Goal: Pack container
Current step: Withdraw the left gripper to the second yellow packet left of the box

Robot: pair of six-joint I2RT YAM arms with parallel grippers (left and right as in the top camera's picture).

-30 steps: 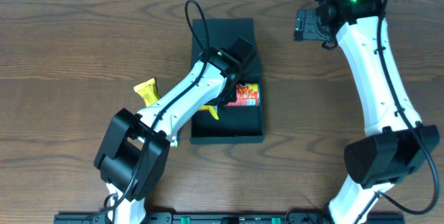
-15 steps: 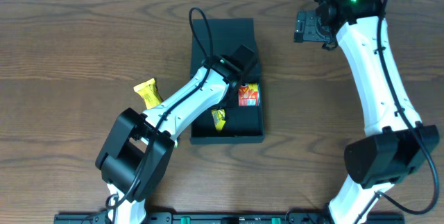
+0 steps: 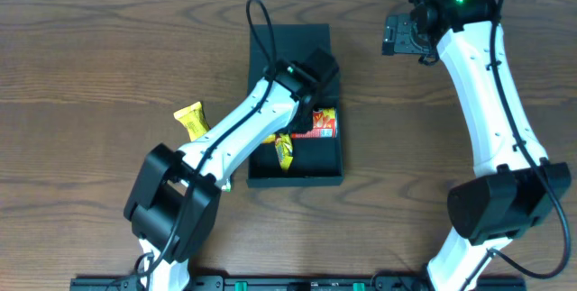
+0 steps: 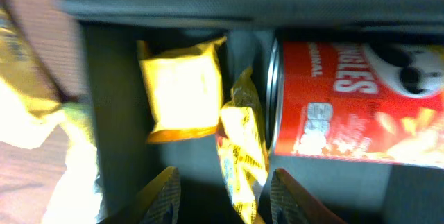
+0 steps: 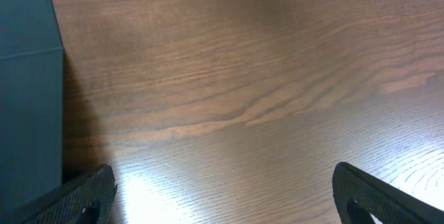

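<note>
- The tabletop (image 3: 90,57) is dark brown wood grain; both arm bases stand at its near edge.
- A loose yellow packet (image 3: 190,118) lies on the tabletop, left of the container and apart from it.
- The container (image 3: 296,181) sits near the centre of the tabletop, open, with its compartment on the near side.
- A crumpled yellow packet (image 4: 243,141) lies inside the compartment, just beside the end of the chip can (image 4: 347,106).
- A flat yellow packet (image 4: 182,89) lies inside the container, left of the crumpled one and next to the left wall.
- The chip can is red and rests on its side against the right wall of the compartment.
- The left gripper (image 4: 223,175) hangs over the compartment. Its jaws stand partly apart. The lower end of the crumpled packet lies between them, with a gap on the left side, so nothing is clamped.
- The lid (image 3: 288,43) lies folded back on the far side of the container.
- The right gripper (image 5: 222,175) hovers over bare tabletop at the far right, beside the container's far corner. Its jaws are spread wide and hold nothing.
</note>
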